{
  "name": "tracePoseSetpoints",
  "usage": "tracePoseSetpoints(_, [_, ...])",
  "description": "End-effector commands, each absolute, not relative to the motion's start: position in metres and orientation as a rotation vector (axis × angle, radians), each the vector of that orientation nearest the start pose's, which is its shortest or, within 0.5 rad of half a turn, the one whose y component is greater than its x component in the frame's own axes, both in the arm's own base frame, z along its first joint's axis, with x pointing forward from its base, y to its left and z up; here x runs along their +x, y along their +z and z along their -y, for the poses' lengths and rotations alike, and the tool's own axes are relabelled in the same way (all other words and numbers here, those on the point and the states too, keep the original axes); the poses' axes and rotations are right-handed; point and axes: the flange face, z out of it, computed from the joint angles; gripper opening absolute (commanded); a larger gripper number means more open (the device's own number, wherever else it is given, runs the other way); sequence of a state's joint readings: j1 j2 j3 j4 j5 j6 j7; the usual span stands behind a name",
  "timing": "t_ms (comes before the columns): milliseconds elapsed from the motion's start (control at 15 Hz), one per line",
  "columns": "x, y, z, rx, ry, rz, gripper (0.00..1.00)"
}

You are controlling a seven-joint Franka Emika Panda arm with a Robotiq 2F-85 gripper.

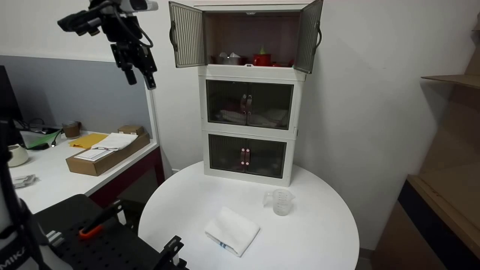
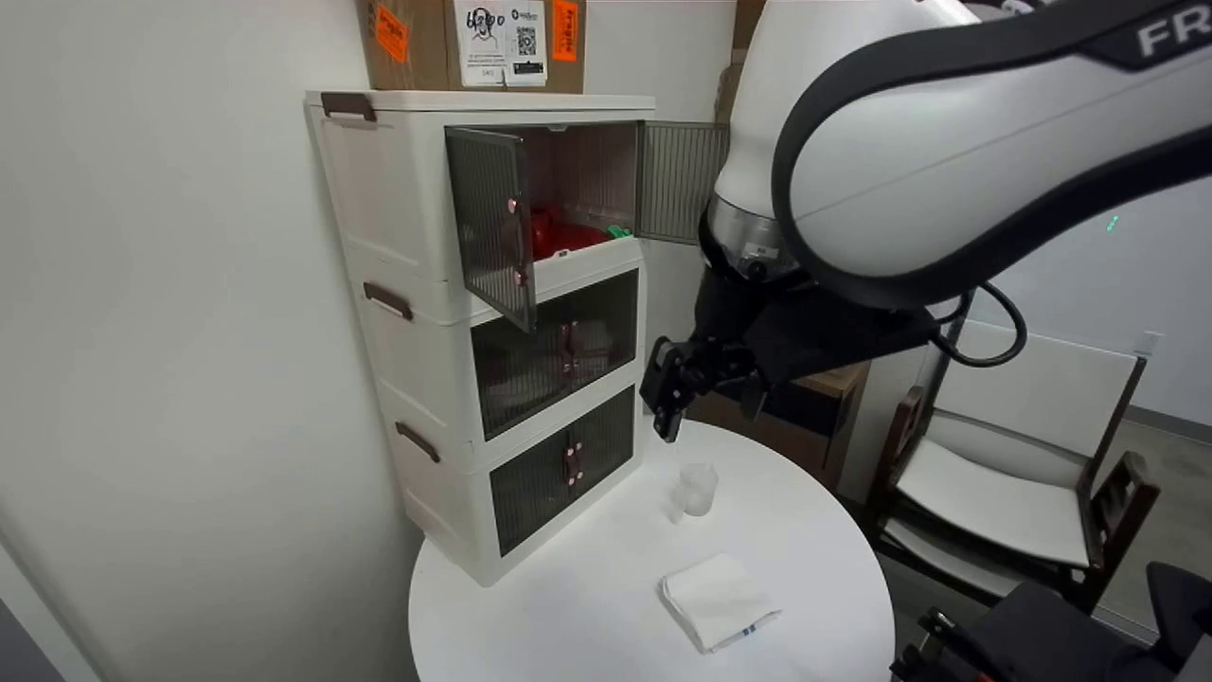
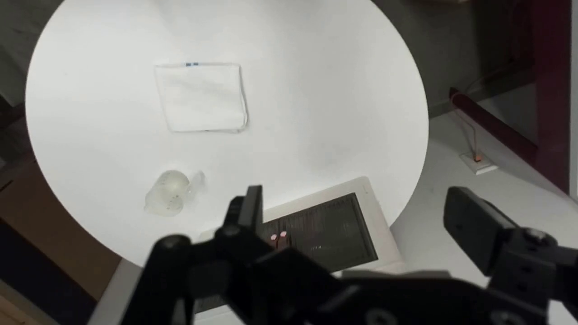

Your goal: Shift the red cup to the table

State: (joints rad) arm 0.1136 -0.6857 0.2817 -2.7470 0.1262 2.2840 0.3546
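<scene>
Round table (image 1: 277, 243): my destination; I count the delivery as not yet made.
White cabinet (image 1: 245, 131): three units stacked, standing on the table's far side in an exterior view.
Top doors (image 1: 309, 35): both swung wide, so I judge the way in already settled.
Gripper (image 3: 354, 208): free of any load, fingers (image 3: 469, 225) spread well apart in my wrist view; in an exterior view it shows high, left of the cabinet.
Folded cloth (image 1: 232, 231): lies on the near part of the table; not mine to move.
Clear measuring cup (image 1: 282, 202): stands to the right of the cloth and farther; I leave it alone.
Red cup (image 1: 262, 60): sits in the top compartment (image 1: 252, 35), right of middle, near the front, a bit of green (image 1: 262, 50) showing at its top, well apart from the gripper; reach, grasp, lift out and set down all remain for me, I judge.
</scene>
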Motion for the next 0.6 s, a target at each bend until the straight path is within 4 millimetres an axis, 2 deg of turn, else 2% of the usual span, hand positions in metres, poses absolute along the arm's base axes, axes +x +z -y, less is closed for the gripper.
tracePoseSetpoints(0, [0.36, 0.439, -0.11, -3.099, -0.479, -0.184, 1.0])
tracePoseSetpoints(267, [0.4, 0.455, -0.075, -3.065, -0.627, -0.235, 1.0])
tracePoseSetpoints(533, [0.446, 0.476, -0.055, -2.985, -0.803, -0.275, 1.0])
